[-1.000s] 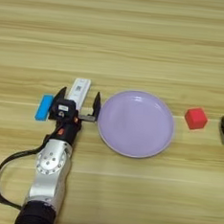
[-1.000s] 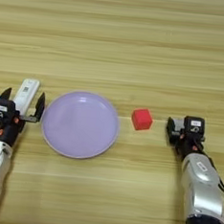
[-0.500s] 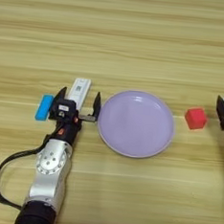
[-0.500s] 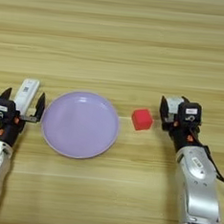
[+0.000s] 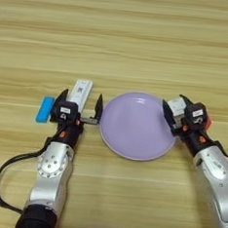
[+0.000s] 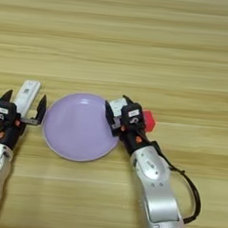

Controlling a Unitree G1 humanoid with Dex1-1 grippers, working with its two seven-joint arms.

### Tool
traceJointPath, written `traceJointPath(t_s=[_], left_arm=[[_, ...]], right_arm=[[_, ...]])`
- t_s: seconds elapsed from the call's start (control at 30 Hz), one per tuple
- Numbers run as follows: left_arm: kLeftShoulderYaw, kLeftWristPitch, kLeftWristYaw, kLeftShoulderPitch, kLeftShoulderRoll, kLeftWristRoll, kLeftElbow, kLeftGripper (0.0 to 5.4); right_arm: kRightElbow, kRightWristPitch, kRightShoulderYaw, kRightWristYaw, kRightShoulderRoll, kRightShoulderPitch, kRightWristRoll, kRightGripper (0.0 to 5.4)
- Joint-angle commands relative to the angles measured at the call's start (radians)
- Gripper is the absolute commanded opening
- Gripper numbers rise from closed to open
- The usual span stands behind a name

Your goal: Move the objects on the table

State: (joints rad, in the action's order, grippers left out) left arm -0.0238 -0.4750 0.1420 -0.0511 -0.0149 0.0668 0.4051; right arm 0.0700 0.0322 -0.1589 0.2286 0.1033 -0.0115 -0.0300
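Though mostly hidden, red cube (image 6: 148, 122) just behind R gripper (image 6: 117, 111), fingers half closed.

A round lilac plate (image 5: 134, 130) lies on the wooden table (image 5: 122, 38), near the middle. To its left, the left gripper (image 5: 80, 104) has its two black fingers spread wide on either side of the near end of a long white stick (image 5: 80, 93), which points away up the table. A small blue block (image 5: 45, 109) lies just left of that gripper. At the plate's right rim sits the right gripper (image 5: 174, 111), a pale grey block (image 5: 176, 107) between its parted fingers. A sliver of red cube (image 5: 208, 122) peeks out behind it.
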Motion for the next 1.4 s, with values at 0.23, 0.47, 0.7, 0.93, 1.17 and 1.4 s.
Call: traceJointPath(t_s=[0.23,0.47,0.7,0.93,1.17,1.4], left_arm=[[0.002,0.009,-0.005,-0.005,-0.001,-0.009,0.007,5.40],[0.002,0.008,-0.007,-0.005,0.000,-0.010,0.006,5.40],[0.003,0.007,-0.007,-0.004,0.000,-0.010,0.007,5.40],[0.003,0.007,-0.009,-0.003,0.001,-0.011,0.006,5.40],[0.004,0.007,-0.009,-0.003,0.001,-0.012,0.006,5.40],[0.005,0.008,-0.010,-0.002,0.002,-0.012,0.003,5.40]], right_arm=[[-0.106,-0.012,-0.091,0.063,-0.055,0.029,-0.006,2.47],[-0.155,-0.008,-0.126,0.083,-0.059,0.027,0.013,2.47],[-0.168,-0.006,-0.144,0.096,-0.057,0.025,0.024,2.47],[-0.166,-0.006,-0.148,0.100,-0.055,0.022,0.029,2.85],[-0.162,0.002,-0.140,0.095,-0.058,0.021,0.026,3.63],[-0.146,0.012,-0.129,0.095,-0.059,0.018,0.017,4.44]])
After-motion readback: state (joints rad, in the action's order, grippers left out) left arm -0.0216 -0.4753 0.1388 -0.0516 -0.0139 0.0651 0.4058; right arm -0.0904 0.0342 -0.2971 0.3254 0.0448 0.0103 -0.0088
